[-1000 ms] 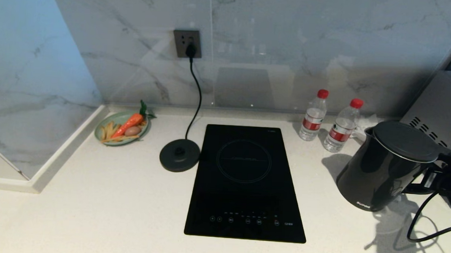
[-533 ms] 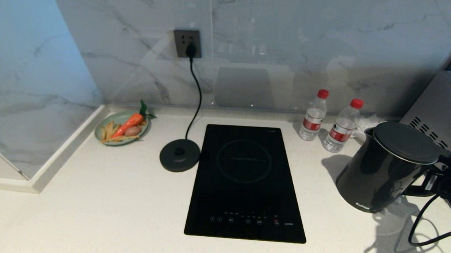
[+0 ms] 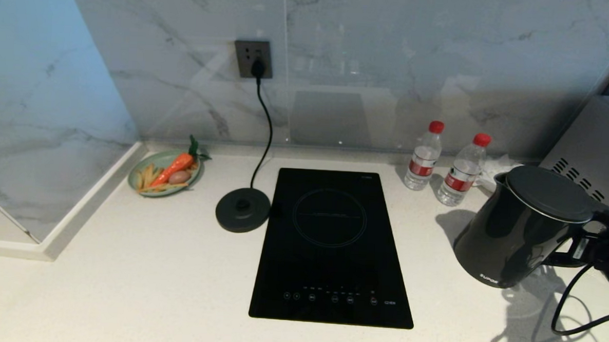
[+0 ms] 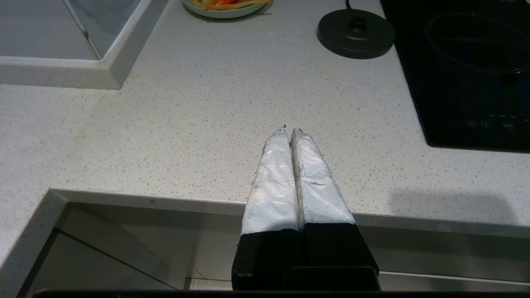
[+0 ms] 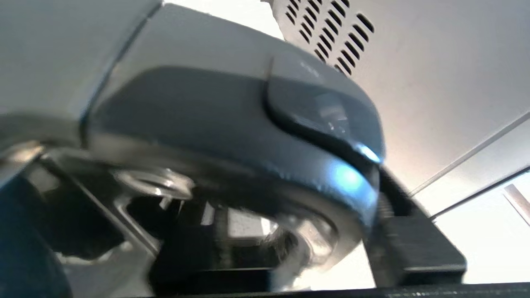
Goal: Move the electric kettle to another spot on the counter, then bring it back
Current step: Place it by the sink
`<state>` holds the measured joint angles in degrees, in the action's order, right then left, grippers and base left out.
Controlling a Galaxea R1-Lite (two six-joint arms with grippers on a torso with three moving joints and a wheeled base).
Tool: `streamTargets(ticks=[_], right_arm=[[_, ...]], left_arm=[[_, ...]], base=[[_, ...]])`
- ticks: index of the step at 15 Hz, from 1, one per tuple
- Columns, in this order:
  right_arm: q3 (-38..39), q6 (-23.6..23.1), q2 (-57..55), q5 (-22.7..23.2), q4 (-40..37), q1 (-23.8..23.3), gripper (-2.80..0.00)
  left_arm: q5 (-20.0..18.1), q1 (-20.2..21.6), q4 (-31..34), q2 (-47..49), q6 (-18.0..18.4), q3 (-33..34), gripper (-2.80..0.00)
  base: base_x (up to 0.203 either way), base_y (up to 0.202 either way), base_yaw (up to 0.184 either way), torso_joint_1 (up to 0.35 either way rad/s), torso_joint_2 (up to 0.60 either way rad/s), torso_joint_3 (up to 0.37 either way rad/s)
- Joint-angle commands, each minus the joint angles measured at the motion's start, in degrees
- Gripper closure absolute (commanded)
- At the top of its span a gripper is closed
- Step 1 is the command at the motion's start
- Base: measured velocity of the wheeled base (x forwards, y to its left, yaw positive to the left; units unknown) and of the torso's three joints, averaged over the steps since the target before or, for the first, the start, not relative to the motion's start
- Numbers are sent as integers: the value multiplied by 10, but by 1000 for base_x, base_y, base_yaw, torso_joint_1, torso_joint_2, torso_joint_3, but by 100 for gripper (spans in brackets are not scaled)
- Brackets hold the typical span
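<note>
black electric kettle (image 3: 520, 226) held by right hand (image 3: 592, 240) at its handle.

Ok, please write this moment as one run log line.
right tool: shut on handle of tilted glossy black jug kettle | place: white speckled counter, right of black glass cooktop | left tool: shut, idle at front edge

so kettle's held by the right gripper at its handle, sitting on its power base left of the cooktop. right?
Not quite. The head view shows the electric kettle right of the cooktop, off its power base, which stands bare on the left. The right gripper is at its handle.
</note>
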<state>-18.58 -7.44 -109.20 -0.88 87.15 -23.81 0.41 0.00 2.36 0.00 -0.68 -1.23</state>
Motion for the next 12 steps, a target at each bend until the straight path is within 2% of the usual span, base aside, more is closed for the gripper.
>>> streamTargets(ticks=[1,12], right_arm=[[7,-1,4,0,5,0,-280],[60,-6,37,0,5,25,-280]], left_arm=[[0,0,0,0,0,0,0],[0,1,0,0,0,0,0]], base=[[0,0,0,0,0,0],[0,0,0,0,0,0]])
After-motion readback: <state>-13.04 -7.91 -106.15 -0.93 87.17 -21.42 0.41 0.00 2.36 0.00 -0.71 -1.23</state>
